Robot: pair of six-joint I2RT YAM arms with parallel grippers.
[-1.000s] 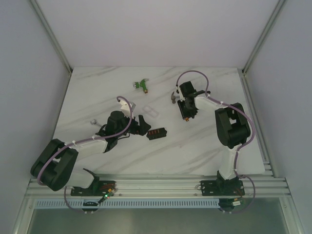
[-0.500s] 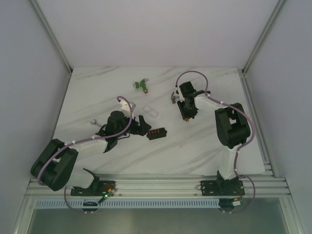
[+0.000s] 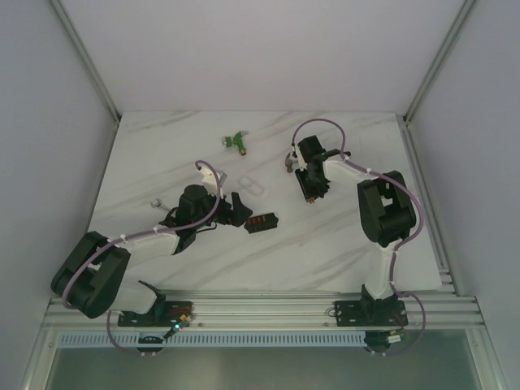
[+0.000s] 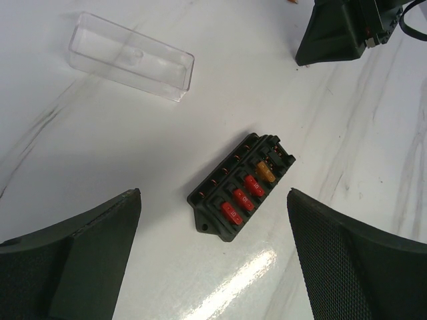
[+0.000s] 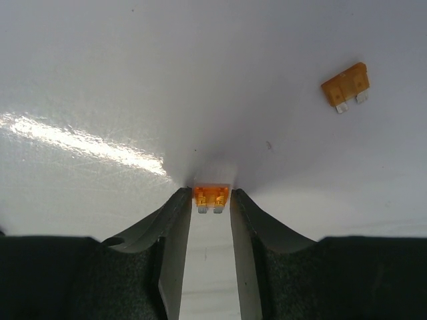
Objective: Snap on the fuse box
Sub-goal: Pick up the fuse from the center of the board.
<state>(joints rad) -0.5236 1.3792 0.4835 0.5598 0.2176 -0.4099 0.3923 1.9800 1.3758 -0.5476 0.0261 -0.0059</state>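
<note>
I find the left pincer (image 3: 240, 209) spread wide over the fuse box (image 4: 241, 187) at mid worktop (image 3: 341, 248), and the right pincer (image 5: 211, 200) part open around an orange fuse (image 5: 211, 195); I judge fuse pickup in hand, next requiring a grip, lift and carry to the box.

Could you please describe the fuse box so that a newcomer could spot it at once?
On the white marble table, look just ahead of the open left gripper. There lies a small black block, the fuse box, with red and orange fuses in a row. The nearby lid is clear and holds nothing.
</note>
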